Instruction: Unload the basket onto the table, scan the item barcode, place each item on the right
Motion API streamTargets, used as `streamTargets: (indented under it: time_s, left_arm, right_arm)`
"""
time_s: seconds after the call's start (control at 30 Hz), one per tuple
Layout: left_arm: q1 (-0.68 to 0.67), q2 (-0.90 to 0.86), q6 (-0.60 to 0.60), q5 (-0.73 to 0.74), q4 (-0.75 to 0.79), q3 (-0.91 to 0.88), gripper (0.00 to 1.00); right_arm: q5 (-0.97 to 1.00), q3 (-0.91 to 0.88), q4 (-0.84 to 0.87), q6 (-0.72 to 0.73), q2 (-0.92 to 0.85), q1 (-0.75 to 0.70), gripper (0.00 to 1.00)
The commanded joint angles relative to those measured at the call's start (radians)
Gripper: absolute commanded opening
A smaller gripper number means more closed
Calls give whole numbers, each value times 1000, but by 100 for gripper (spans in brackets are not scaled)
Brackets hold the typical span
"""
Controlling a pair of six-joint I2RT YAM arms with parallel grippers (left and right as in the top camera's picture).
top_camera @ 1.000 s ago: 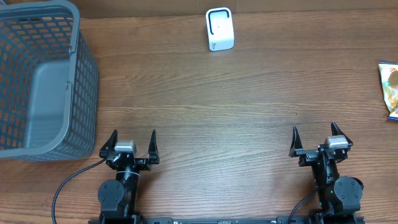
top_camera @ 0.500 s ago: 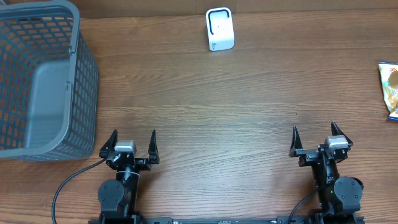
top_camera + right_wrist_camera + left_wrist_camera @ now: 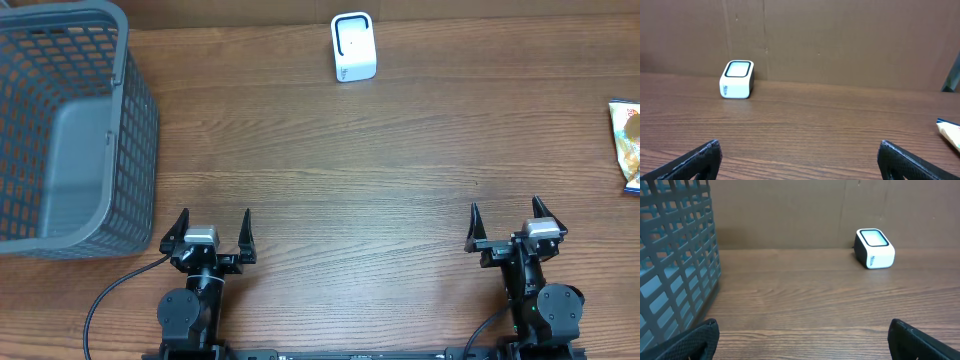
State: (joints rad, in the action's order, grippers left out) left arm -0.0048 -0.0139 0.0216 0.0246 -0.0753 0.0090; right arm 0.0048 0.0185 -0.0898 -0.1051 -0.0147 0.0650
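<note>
Brown wood-grain counter (image 3: 330, 180) fills the overhead view. Grey plastic lattice basket (image 3: 140, 150) stands at the far left corner; its wall also takes up the left side of the left wrist view.

Left gripper (image 3: 215, 215) sits at the near edge, left of centre, fingers spread wide and holding nothing. Right gripper (image 3: 505, 206) sits at the near edge on the right, also spread wide and holding nothing.

Small white box scanner (image 3: 353, 47) with a dark-framed window stands at the far edge near the middle, upright, well apart from both grippers.

Item: flat snack packet (image 3: 626, 146), orange and yellow print with a blue border. It lies on the counter at the far right, partly cut off by the frame edge. It is ahead of and to the right of the right gripper, not touching it, and well apart from the scanner. The right wrist view shows only a pale corner with a blue edge. No barcode can be made out.

Compared with one second ago: no change; grippers, packet, scanner and basket are all in the same places.
</note>
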Motion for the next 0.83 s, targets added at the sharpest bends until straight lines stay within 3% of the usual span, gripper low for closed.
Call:
streamTargets:
  time_s: [0.0, 0.8]
  left_arm:
    - [5, 10, -22, -9, -2, -4, 100]
    - [5, 10, -22, -9, -2, -4, 100]
  right_arm:
    - [1, -10, 5, -4, 12, -5, 100]
    - [1, -10, 5, -4, 12, -5, 100]
